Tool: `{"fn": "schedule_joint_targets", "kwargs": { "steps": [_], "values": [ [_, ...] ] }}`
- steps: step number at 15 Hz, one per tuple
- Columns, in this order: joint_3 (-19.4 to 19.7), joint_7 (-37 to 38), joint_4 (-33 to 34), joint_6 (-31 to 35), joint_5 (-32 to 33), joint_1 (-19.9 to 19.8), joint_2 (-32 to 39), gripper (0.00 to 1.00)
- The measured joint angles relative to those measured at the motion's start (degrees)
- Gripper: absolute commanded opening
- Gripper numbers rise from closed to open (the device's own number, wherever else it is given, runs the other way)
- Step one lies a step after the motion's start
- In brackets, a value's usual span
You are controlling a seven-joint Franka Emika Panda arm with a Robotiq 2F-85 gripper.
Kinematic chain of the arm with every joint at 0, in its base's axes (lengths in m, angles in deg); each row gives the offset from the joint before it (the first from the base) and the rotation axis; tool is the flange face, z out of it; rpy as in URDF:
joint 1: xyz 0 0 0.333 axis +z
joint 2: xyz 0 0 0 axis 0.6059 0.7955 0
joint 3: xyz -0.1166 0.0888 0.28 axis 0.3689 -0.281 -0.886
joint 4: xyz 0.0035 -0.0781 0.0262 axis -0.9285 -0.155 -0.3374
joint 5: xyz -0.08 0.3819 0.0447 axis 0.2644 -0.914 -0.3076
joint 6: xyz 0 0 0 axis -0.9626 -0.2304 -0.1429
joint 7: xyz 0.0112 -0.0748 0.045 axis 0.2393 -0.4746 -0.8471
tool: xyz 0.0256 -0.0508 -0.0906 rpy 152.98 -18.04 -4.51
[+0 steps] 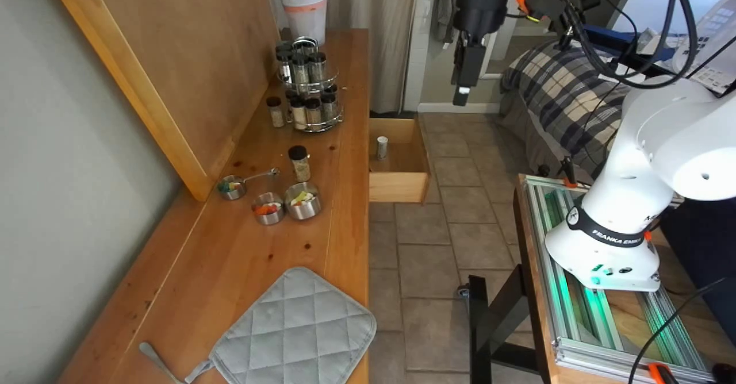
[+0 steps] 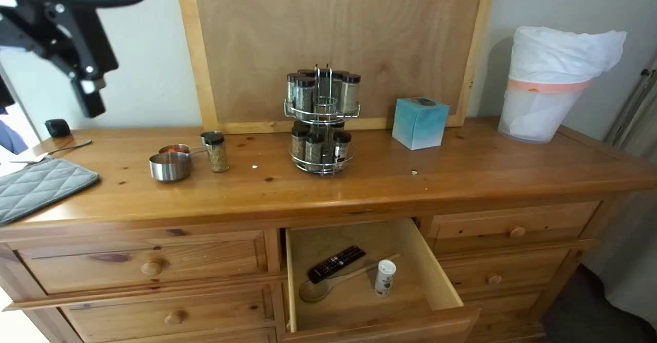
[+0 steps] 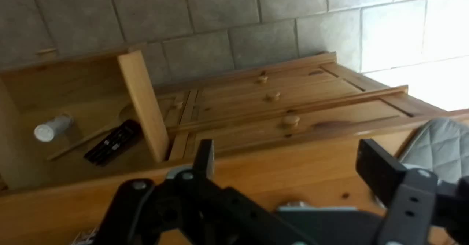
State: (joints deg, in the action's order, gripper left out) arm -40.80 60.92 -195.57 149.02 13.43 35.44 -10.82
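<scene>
claw [image 3: 287, 151]: yours was spread wide, with nothing held in it. it hung up high, touching nothing you could see, so it looked like no grab had been made yet.
metal cups [image 1: 305, 208]: these three sat on the bench [image 2: 359, 194], and seemed the nearest small things to your claw. they already held colorful bits [image 1: 267, 208], red, green and pale. the cups were round, smooth and shiny.
drawer [image 2: 433, 281]: it already stood out from the bench front, made of pale, flat wood.
shaker [image 2: 385, 278]: a white tube, standing on its end in the drawer.
remote [image 2: 336, 264]: black, flat and long, lying right by the spoon [image 2: 331, 282], which looked wooden.
spice jar [image 1: 299, 164]: see-through, with tan grains and its black lid on, near the cups.
spice rack [image 2: 322, 168]: shiny wire, two round levels, jars on both.
pot holder [image 1: 299, 332]: grey cloth, sewn in puffy diamonds, soft-looking.
bench: honey-brown wood with dark knots.
</scene>
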Motion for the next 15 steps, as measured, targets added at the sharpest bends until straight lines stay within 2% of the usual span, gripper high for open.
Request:
{"fn": "schedule_joint_targets", "kwargs": {
  "steps": [5, 9, 12, 15],
  "values": [
    [3.09, -6.09, 9.48, 11.17, 1.45, -0.22, 9.21, 1.0],
    [5.23, -6.76, 17.55, 20.58, 1.32, -1.04, 19.93, 1.0],
    [7.13, -7.04, 24.41, 22.59, 0.13, -1.99, 27.31, 1.0],
    [7.52, -7.21, 27.13, 22.59, -0.21, -2.23, 29.92, 1.0]
  ]
}}
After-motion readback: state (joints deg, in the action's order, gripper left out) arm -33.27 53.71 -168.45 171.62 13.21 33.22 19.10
